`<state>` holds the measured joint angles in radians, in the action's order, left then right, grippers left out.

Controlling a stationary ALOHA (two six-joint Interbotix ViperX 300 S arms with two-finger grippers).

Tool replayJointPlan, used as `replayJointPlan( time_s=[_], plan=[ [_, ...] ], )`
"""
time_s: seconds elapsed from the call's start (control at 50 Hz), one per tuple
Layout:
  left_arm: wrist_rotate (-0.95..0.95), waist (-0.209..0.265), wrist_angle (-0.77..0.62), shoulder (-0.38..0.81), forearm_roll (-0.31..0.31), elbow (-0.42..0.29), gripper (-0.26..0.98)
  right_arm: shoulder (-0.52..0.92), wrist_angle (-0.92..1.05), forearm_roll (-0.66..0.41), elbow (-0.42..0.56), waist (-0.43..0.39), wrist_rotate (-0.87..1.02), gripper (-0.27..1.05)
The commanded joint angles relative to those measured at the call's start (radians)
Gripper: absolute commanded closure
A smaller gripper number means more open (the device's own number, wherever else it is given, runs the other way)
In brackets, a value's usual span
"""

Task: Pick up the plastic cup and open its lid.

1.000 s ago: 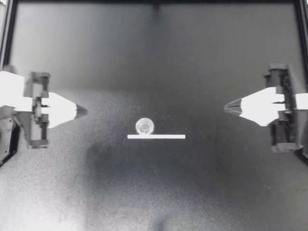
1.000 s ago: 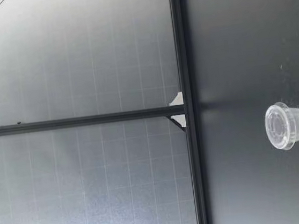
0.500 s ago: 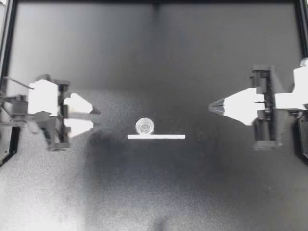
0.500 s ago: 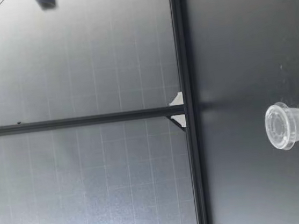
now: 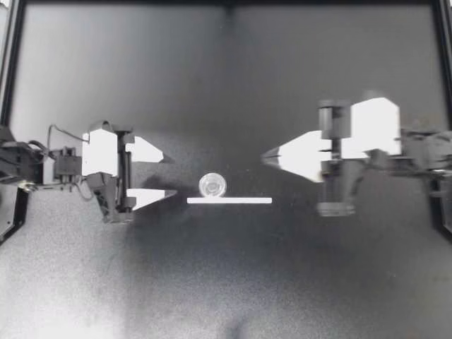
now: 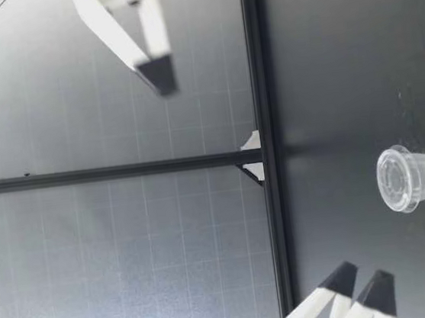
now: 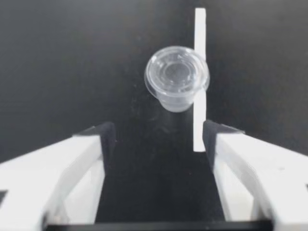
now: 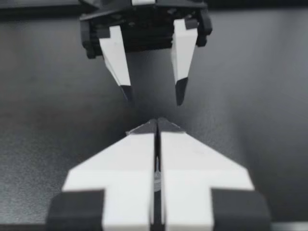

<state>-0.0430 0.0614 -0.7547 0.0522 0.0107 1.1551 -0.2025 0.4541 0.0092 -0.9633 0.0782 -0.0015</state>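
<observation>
A small clear plastic cup with its lid on stands upright mid-table, touching a white strip. My left gripper is open a short way to the cup's left, fingers pointing at it. In the left wrist view the cup sits ahead of the open gripper, clear of both fingers. My right gripper is shut and empty, to the cup's right and slightly farther back. The low view shows the cup alone, my left gripper low near the table, and my right gripper well above it.
A black frame borders the dark table on the left, back and right. The white strip lies flat beside the cup, running left to right and ending just short of the left gripper's right finger. In the right wrist view my left gripper faces the shut right gripper.
Both arms have moved inward toward the cup. The left gripper has opened from shut. The right gripper stays shut. The cup has not moved.
</observation>
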Motion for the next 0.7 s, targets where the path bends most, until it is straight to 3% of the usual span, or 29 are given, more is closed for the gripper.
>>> replayJointPlan(
  time_s=[0.0, 0.38, 0.68],
  plan=[
    [-0.005, 0.005, -0.038, 0.023, 0.000, -0.023, 0.08, 0.040, -0.011, 0.002, 0.060, 0.009, -0.003, 0.96],
    [0.006, 0.005, -0.044, 0.129, -0.006, -0.094, 0.09, 0.193, -0.179, 0.000, 0.201, 0.009, -0.005, 0.96],
    [0.009, 0.003, -0.044, 0.160, -0.020, -0.121, 0.09, 0.256, -0.242, -0.002, 0.255, 0.009, -0.008, 0.96]
  ],
)
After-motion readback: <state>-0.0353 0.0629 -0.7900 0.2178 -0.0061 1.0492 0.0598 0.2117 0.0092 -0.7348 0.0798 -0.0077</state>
